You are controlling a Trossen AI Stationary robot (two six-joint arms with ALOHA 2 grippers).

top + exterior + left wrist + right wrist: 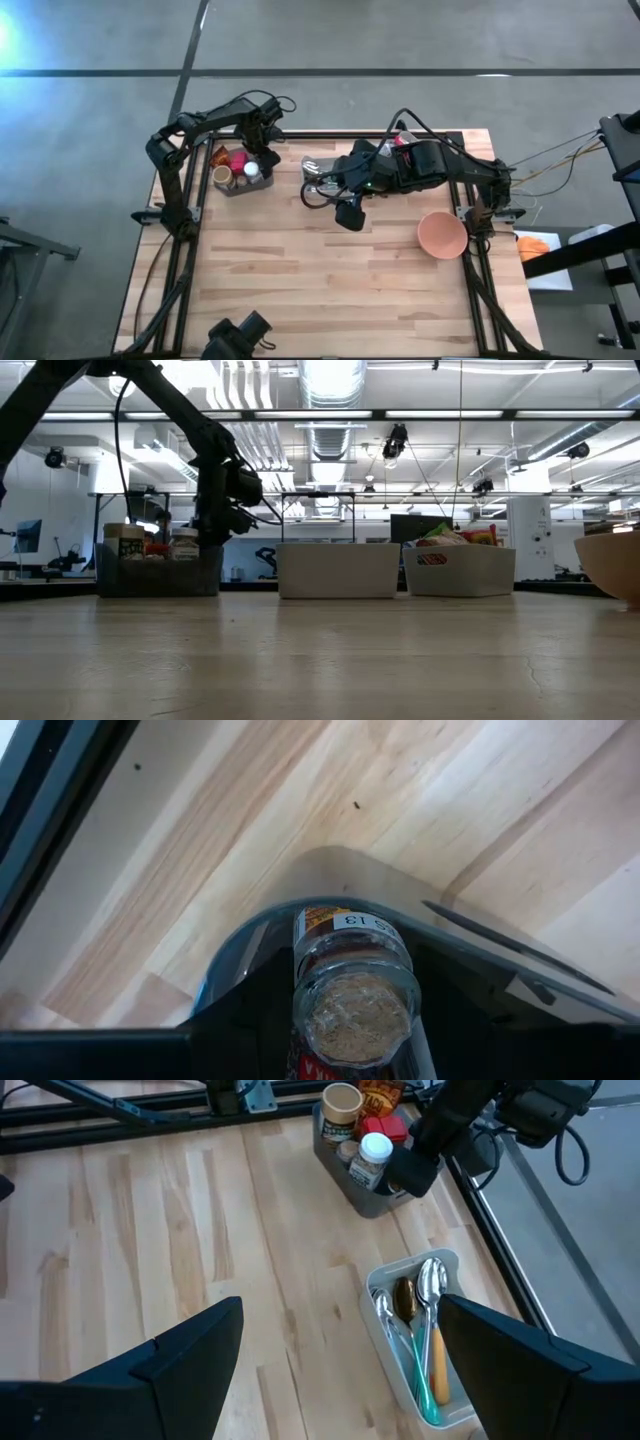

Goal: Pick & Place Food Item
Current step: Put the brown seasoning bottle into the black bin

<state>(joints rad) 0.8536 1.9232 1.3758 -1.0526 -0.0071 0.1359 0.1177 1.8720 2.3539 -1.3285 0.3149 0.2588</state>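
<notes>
Two arms work over the wooden table, and only the left one is at the food items. The grey condiment bin stands at the table's far left corner and holds several upright containers: a tan cup, a red-capped item and a white-capped jar. The left gripper sits directly above this bin, on its far side. In the left wrist view a glass spice jar stands between the dark fingers, its long axis in line with the camera's look and its tan, speckled end facing the lens. The fingers flank the jar part-way closed and appear to be gripping it, though the contact faces are hidden. The jar lies straight ahead of the left gripper, and the coming move is judged to be an opening of the fingers to release the jar. The right gripper hovers with its fingers wide apart and empty near the cutlery tray, well apart from the bin. The pink bowl sits at the right edge.
</notes>
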